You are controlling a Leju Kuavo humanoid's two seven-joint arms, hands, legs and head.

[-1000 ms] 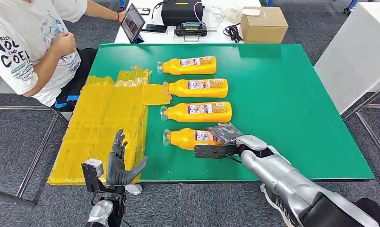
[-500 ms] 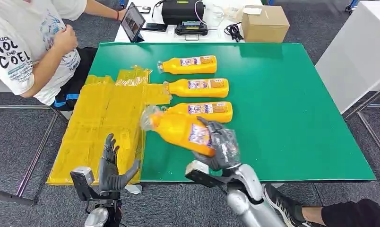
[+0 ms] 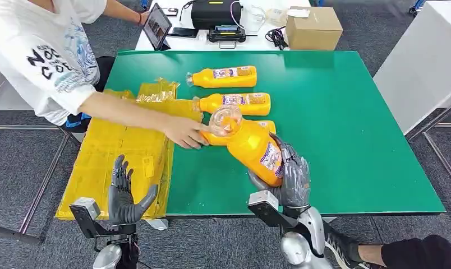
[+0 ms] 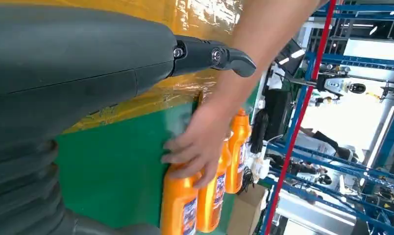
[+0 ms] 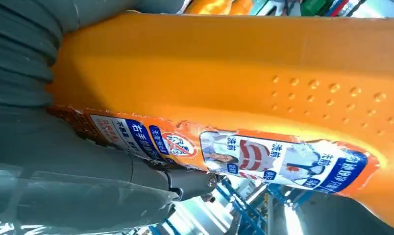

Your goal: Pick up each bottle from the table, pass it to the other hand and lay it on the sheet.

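Head view: right hand grips an orange bottle, raised and tilted above the green table. Left hand spread, holding nothing, over the yellow sheet. Person's hand touches a lying bottle behind.

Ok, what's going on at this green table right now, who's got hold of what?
The robot's right hand holds one orange bottle lifted and tilted above the green table. Its left hand is open near the yellow sheet, holding nothing, so the hand-over is not yet done. A person's hand reaches across the sheet and touches one of three bottles lying on the table.
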